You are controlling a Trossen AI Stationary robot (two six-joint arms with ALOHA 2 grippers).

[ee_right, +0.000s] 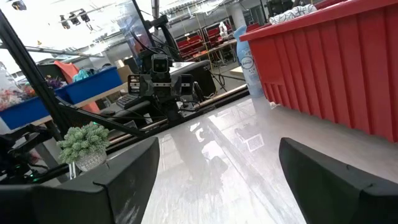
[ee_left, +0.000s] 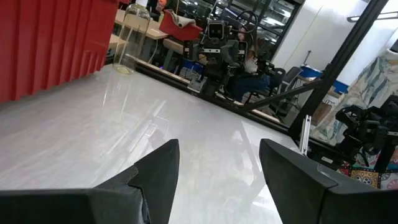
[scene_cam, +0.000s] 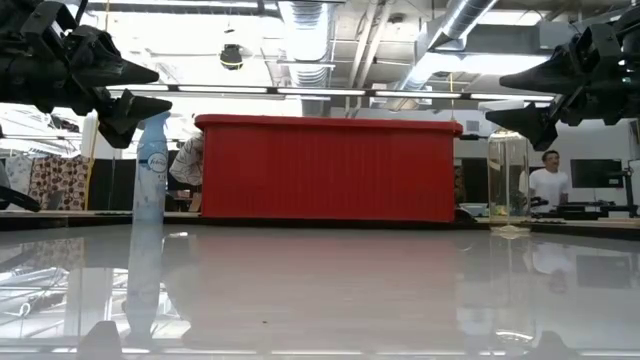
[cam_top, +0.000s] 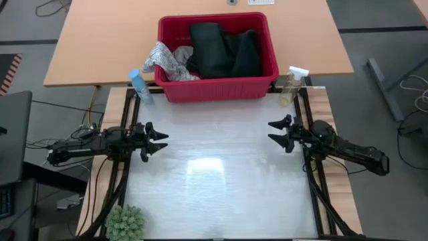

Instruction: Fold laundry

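Fingers of the left gripper [cam_top: 158,140] stand half apart, those of the right gripper [cam_top: 279,132] wide apart; they hold nothing, both hovering over the glossy white counter [cam_top: 221,181], facing each other. The laundry lies beyond both, in the red ribbed plastic basket [cam_top: 221,90] at the counter's far edge: dark folded denim jeans [cam_top: 224,50], long axis front-to-back, centre-right; a white leaf-print cloth [cam_top: 167,61] at its left end, nearer the left gripper. No label is legible on the pale blue spray bottle [cam_top: 139,85].

Two black, jointed arms, left gripper [cam_top: 162,141] and right gripper [cam_top: 273,132] each ending in pointed dark fingers; black cables trailing beneath.
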